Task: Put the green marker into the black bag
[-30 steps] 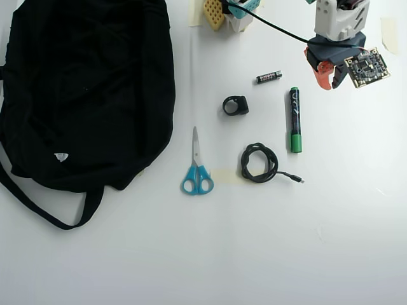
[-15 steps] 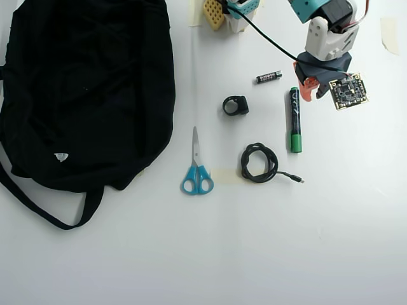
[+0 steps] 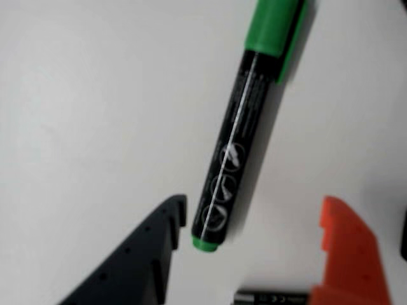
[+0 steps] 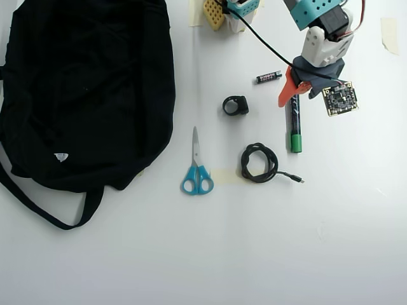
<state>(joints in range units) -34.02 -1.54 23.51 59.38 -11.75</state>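
The green marker (image 4: pixel 295 130) lies upright in the overhead view, right of centre, black barrel above and green cap toward the bottom. My gripper (image 4: pixel 294 96) hangs open over the barrel's top end, its orange finger (image 4: pixel 287 93) just left of it. In the wrist view the marker (image 3: pixel 238 136) runs diagonally, and its tail end sits between the dark finger (image 3: pixel 149 254) and the orange finger (image 3: pixel 346 254) of the gripper (image 3: pixel 254 206), neither touching it. The black bag (image 4: pixel 82 89) fills the upper left of the table, its strap trailing below.
A small black battery (image 4: pixel 269 77) lies just up-left of the gripper and shows at the wrist view's bottom edge (image 3: pixel 273 297). A black ring-like clip (image 4: pixel 235 105), blue-handled scissors (image 4: pixel 196 171) and a coiled black cable (image 4: pixel 259 162) lie between marker and bag.
The gripper has swung left and lower from the upper right and now sits over the marker's top end. Marker and other items have not moved.
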